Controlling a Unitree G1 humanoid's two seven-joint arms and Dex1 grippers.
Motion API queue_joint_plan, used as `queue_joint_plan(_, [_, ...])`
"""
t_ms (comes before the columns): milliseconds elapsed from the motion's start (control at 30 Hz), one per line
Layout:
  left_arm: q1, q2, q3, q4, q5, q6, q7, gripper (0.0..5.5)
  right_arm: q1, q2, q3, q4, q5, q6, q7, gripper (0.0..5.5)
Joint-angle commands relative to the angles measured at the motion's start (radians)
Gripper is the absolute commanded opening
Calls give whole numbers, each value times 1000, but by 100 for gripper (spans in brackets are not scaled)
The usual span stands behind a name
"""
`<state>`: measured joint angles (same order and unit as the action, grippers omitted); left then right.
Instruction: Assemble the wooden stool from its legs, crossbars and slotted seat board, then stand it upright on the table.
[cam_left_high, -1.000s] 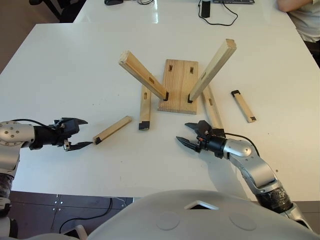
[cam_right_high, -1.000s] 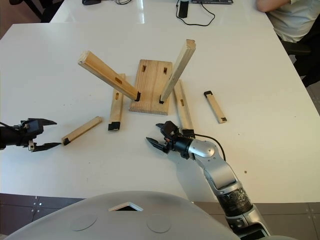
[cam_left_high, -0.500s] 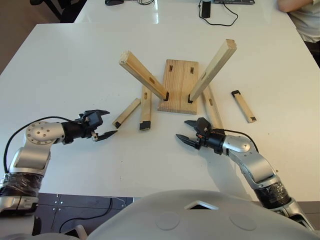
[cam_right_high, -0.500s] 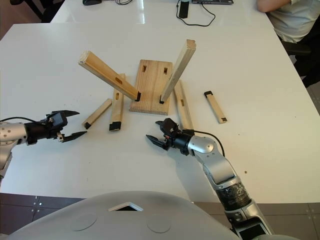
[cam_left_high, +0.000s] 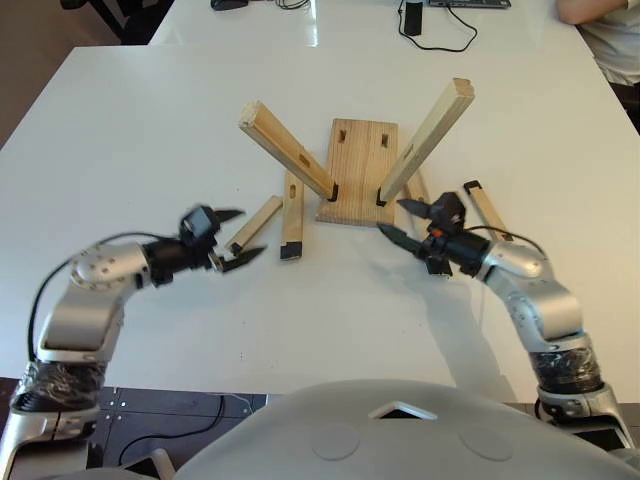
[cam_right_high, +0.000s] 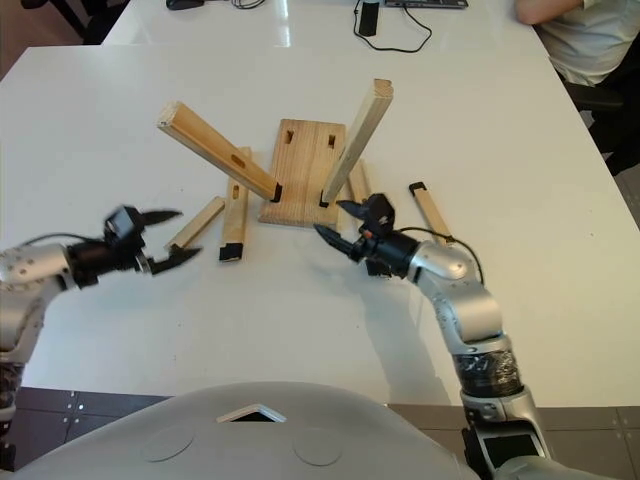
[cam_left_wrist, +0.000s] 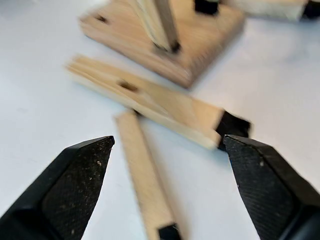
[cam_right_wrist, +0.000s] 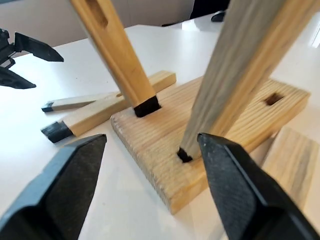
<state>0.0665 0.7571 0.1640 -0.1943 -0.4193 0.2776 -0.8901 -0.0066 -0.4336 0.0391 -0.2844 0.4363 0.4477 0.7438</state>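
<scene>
The seat board (cam_left_high: 357, 172), a flat pine slab with rectangular slots, lies at the upper centre of the head view on a glossy white table (cam_left_high: 140, 120). Two square-section pieces stand socketed in its near slots on black tips: the left leg (cam_left_high: 288, 150) splays to the upper left, the right leg (cam_left_high: 428, 135) to the upper right. A loose leg (cam_left_high: 291, 214) lies flat left of the board, with a slim crossbar (cam_left_high: 252, 225) just beside it. A second crossbar (cam_left_high: 487, 210) lies right of centre. The left gripper (cam_left_high: 253, 230) spreads its black wedge fingers wide about the slim crossbar's near end. The right gripper (cam_left_high: 390, 215) gapes wide at the board's near right corner.
</scene>
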Motion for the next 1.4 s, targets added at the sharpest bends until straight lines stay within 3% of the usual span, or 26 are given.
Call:
queue_joint_plan(33, [-70,-121,37,-12,-49,62,152,408,-110,-37,-84,61,58,47,11,337])
queue_joint_plan(300, [-60,-238,-128,-12,115,-71,226,408,-180,-77,-83,137,47,49,65,337])
queue_joint_plan(467, [-115,-267,-144,42,141,-116,226,408,-213,-85,-79,189,31,34,74,337])
queue_joint_plan(733, [-168,-303,-195,93,166,-161,213,408,-314,24,-104,211,118,112,-1,337])
queue_joint_plan(1033, [-291,-355,-203,114,170,-170,262,408,-433,-8,-134,252,213,170,111,337])
queue_joint_plan(1267, [-298,-365,-198,80,171,-147,282,408,-422,4,-111,234,195,143,121,235])
queue_joint_plan(1400, [-281,-370,-199,70,161,-133,281,408,-408,-6,-87,240,161,125,124,228])
